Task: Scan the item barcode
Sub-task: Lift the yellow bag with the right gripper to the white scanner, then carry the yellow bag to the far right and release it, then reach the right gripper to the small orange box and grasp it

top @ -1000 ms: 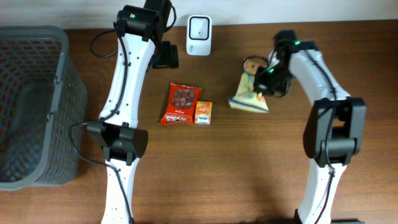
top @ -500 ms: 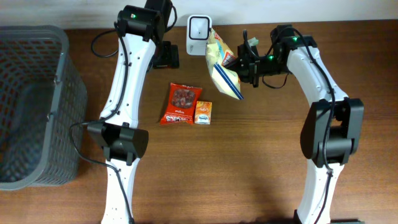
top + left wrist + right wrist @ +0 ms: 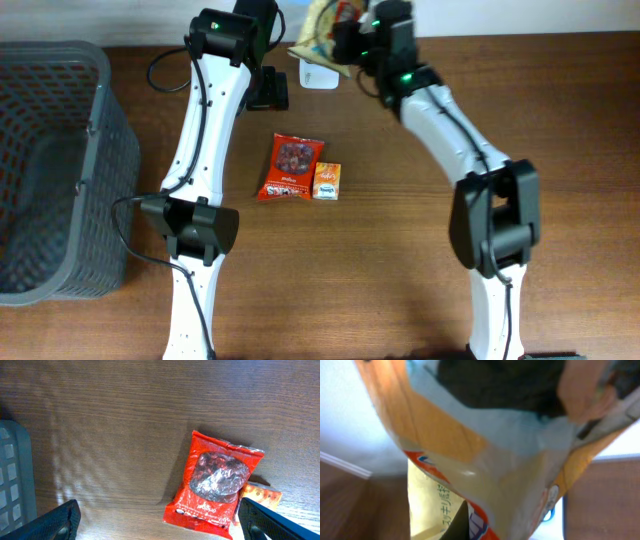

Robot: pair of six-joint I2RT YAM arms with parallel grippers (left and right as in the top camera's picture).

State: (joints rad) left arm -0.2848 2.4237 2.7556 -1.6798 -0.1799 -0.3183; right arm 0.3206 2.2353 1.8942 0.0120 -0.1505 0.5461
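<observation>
Two items lie flat at mid-table, nearest of the goods: a red snack packet (image 3: 292, 167) and, touching its right edge, a small orange box (image 3: 326, 182). Both rest on the wooden table (image 3: 400, 250), and neither is held. To the far left stands a grey mesh basket (image 3: 115, 170); no goods can be made out in the part that shows.

Further back, the left gripper (image 3: 268, 90) hangs over bare wood just beyond the red packet, its jaws spread wide with nothing between them.

At the far edge, the right gripper (image 3: 350, 35) is clamped on a yellow snack bag (image 3: 318, 25) and holds it in the air directly above the white barcode scanner (image 3: 320, 78), hiding most of the scanner. In the right wrist view the bag fills the frame, crumpled and tilted.

By my reading, the pick and lift are done and the bag is now being presented. Whether its barcode faces the scanner window cannot be told, so the scan itself looks unconfirmed. The two items on the table appear untouched.
</observation>
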